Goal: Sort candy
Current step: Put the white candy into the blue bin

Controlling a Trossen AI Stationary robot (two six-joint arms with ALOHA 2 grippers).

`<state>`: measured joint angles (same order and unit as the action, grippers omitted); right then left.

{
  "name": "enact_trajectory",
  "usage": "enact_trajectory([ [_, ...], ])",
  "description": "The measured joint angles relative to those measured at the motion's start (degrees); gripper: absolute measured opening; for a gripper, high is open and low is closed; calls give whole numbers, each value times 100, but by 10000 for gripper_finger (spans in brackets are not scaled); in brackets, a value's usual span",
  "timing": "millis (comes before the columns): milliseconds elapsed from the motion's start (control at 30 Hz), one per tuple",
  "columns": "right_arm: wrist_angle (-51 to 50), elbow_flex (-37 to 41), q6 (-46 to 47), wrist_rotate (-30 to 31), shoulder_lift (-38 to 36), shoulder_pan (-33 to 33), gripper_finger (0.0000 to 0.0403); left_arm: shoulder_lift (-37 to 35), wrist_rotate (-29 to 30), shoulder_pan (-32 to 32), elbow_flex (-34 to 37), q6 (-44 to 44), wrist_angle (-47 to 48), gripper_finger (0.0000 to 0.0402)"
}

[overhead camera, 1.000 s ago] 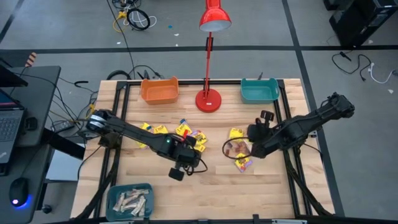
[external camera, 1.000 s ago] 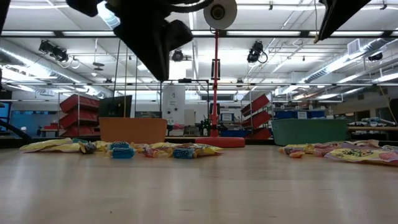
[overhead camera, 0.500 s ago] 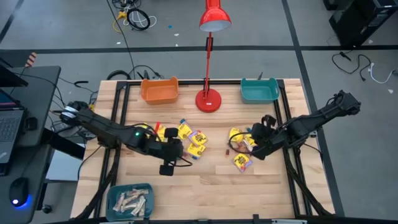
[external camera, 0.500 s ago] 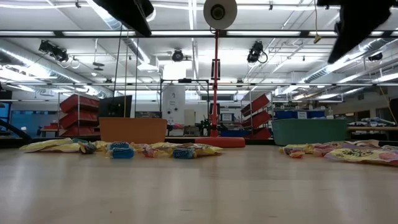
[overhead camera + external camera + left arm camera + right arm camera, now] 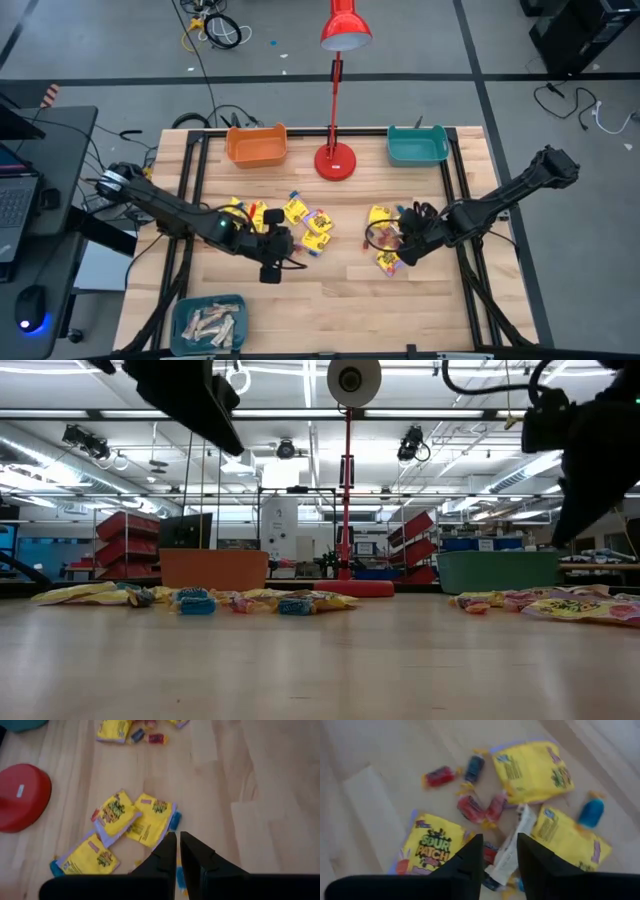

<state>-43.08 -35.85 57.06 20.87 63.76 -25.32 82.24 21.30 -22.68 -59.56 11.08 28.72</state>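
The candy lies in two loose heaps on the wooden table: a left heap (image 5: 300,215) of yellow packets and small pieces, and a right heap (image 5: 385,240). My left gripper (image 5: 283,240) hovers at the near edge of the left heap, its shut fingers (image 5: 178,842) above yellow packets (image 5: 117,815) and a blue piece. My right gripper (image 5: 402,243) hangs open over the right heap, its fingers (image 5: 499,847) above red pieces (image 5: 480,807), a white wrapper and a Sour Patch packet (image 5: 430,845). In the low view both grippers are well above the tabletop.
An orange bin (image 5: 257,146) and a teal bin (image 5: 417,146) stand at the far edge, with a red desk lamp's base (image 5: 335,160) between them. A bin of pale bars (image 5: 210,322) sits at the near left corner. Bare wood lies between and in front of the heaps.
My left gripper has risen and moved toward the table's left and slightly far, ending at the near edge of the left heap. My right gripper has come down and toward the near edge, over the right heap. The candy has stayed where it was.
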Motion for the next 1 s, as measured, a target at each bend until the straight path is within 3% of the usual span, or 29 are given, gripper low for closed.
enact_trajectory([
  [333, 454, 550, 812, -5, 4, 0, 149, 4, 2, 0, 554, 14, -977, 25],
  [500, 926, 742, 943, -40, 167, 0, 150, 4, 7, 0, 554, 7, -1235, 25],
  [1000, 1070, 717, 1106, -146, 1064, 7, 148, 4, 9, 0, 554, -28, -1429, 25],
])
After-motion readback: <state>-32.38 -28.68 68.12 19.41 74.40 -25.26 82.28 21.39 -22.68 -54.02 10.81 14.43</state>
